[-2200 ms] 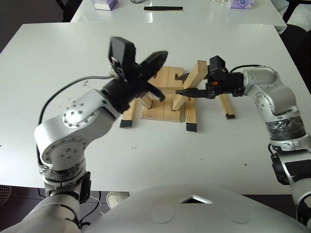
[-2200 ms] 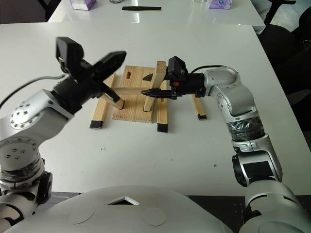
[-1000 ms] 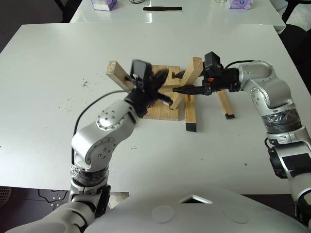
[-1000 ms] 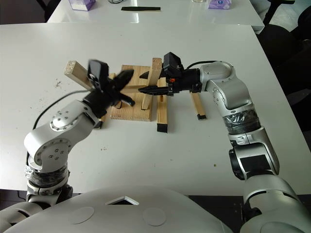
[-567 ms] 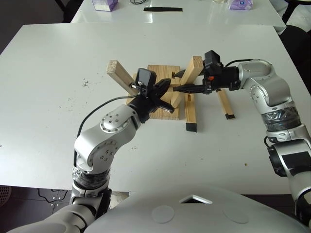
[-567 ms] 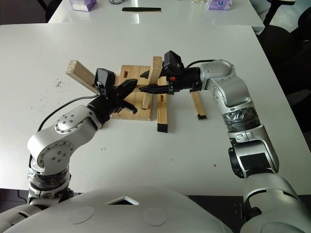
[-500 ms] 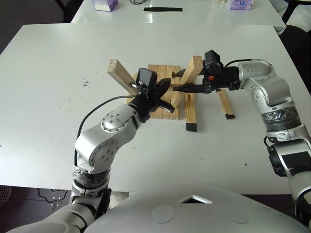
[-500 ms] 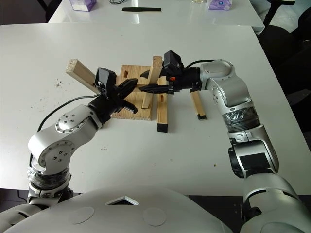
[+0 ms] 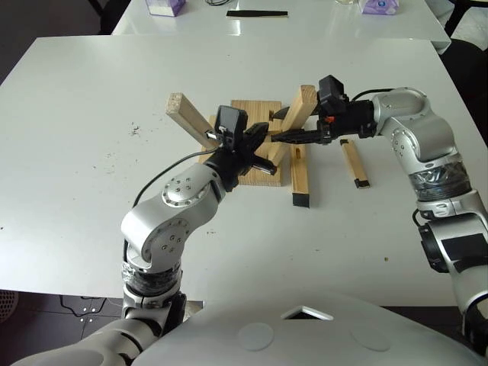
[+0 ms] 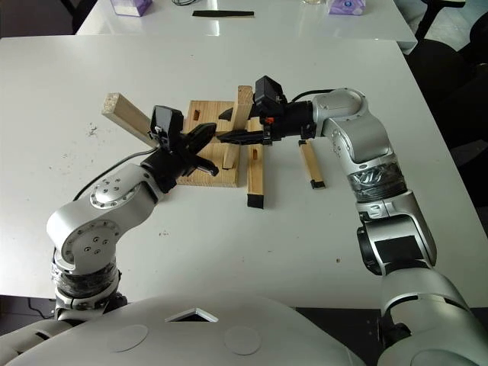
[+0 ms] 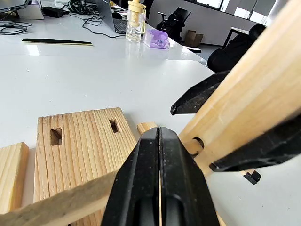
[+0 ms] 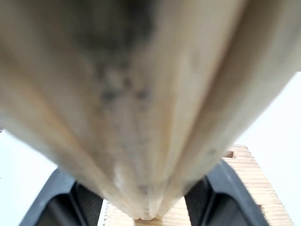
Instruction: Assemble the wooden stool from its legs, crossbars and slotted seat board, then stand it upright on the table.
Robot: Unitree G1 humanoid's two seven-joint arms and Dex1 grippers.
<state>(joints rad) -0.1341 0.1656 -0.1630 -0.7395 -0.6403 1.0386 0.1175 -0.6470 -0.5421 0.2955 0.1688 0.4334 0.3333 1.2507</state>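
The slotted seat board (image 9: 250,107) lies flat mid-table. Over its right edge a wooden leg (image 9: 304,107) stands tilted, with my right gripper (image 9: 284,126) shut on it; its fingers (image 11: 196,94) flank the leg (image 11: 254,94). That same leg (image 12: 141,94) looms close in the right wrist view. My left gripper (image 9: 260,149) is over the board's near side, shut on a thin crossbar (image 11: 56,202). Left of the board another leg (image 9: 187,119) slants with its far end up in the air.
A thick leg (image 9: 300,179) with a black cap and a thin piece (image 9: 354,163) lie loose right of the board. Dark specks (image 9: 136,130) dot the white table (image 9: 76,191) on the left. A second table (image 9: 305,23) stands behind.
My left arm came down from a raised pose to the crossbar at the board. The left leg's far end stayed up off the table. The right gripper and its leg shifted slightly.
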